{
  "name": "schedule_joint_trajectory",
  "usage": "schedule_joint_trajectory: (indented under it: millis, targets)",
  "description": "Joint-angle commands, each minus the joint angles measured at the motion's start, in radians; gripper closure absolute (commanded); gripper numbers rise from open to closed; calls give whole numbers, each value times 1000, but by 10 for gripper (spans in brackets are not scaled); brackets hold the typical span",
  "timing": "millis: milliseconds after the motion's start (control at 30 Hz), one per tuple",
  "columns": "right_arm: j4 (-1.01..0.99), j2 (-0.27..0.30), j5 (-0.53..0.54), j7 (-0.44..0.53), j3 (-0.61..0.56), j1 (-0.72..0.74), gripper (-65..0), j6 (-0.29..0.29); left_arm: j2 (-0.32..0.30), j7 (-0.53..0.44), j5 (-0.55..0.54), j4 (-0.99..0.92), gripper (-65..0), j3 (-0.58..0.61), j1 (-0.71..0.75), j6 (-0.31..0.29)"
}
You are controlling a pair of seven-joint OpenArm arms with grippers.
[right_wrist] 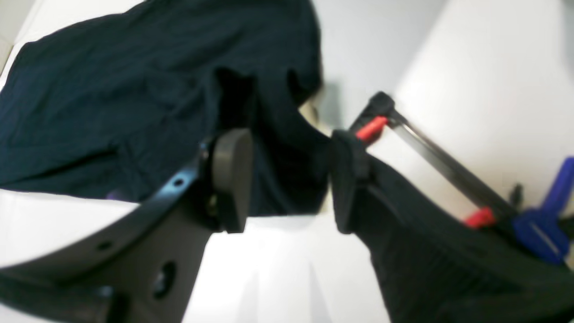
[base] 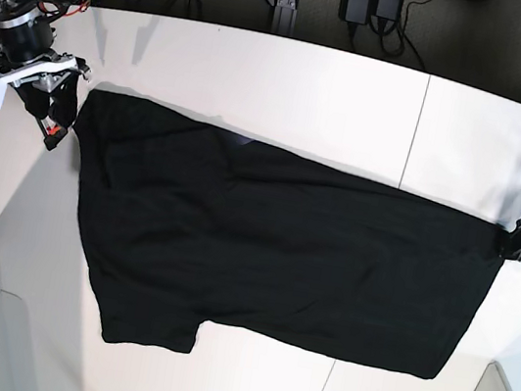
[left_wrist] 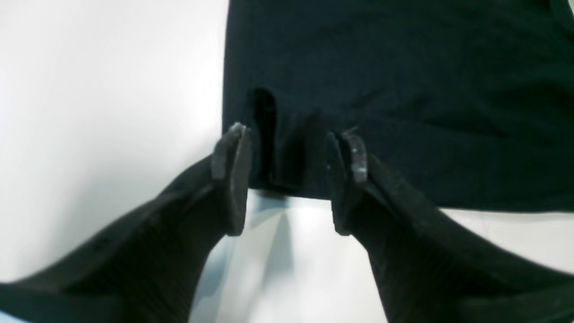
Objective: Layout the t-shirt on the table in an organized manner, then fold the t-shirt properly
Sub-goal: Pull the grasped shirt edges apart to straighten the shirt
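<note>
Shirt: the large black short-sleeved cloth t-shirt [base: 280, 258] lies spread across the wide white panelled table [base: 259, 76], one end near each arm, a sleeve pointing to the near edge in the base view.
Print: not visible; only a small purple fleck shows at the hem in the right wrist view.
Handling: judged light, soft and limp; it will sag and crease when lifted, and drag across the tabletop rather than slide as one piece. Not fragile.
Lie: mostly flat, with shallow wrinkles and a small raised pleat at the edge by the left gripper.
Where to take hold: probably at corners and hems, pinching a single edge at each end so the cloth can be pulled taut between the arms.
Left gripper [left_wrist: 289, 179]: fingers apart, held above the corner of the shirt's edge; nothing is clamped.
Left arm pose: well above the table at the shirt's end, on the right of the base view, wrist angled down toward the hem.
Right gripper [right_wrist: 287, 179]: fingers apart; dark cloth shows between them, with no pinch visible.
Right arm pose: at the other end of the shirt, on the left of the base view, gripper pointing down at the corner of the fabric.
Clutter: a red-and-black bar clamp [right_wrist: 426, 152] lies beside the right arm, clear of the shirt.
</note>
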Motion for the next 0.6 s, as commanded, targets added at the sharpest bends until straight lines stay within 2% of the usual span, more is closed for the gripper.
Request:
schedule_joint_trajectory:
  millis: [0, 133, 300, 567]
  targets:
    - [8, 9, 21, 34, 9, -2, -285, 3, -21, -23, -27, 1, -319, -20, -16, 11]
    - [-56, 9, 15, 44, 10, -8, -285, 3, 4, -18, -56, -48, -332, -65, -16, 20]
    - [-185, 10, -31, 88, 10, 21, -287, -8, 23, -14, -62, -86, -332, -67, -17, 20]
    - [-360, 11, -31, 105, 2, 86, -287, -8, 69, -14, -60, -87, -332, -67, -19, 21]
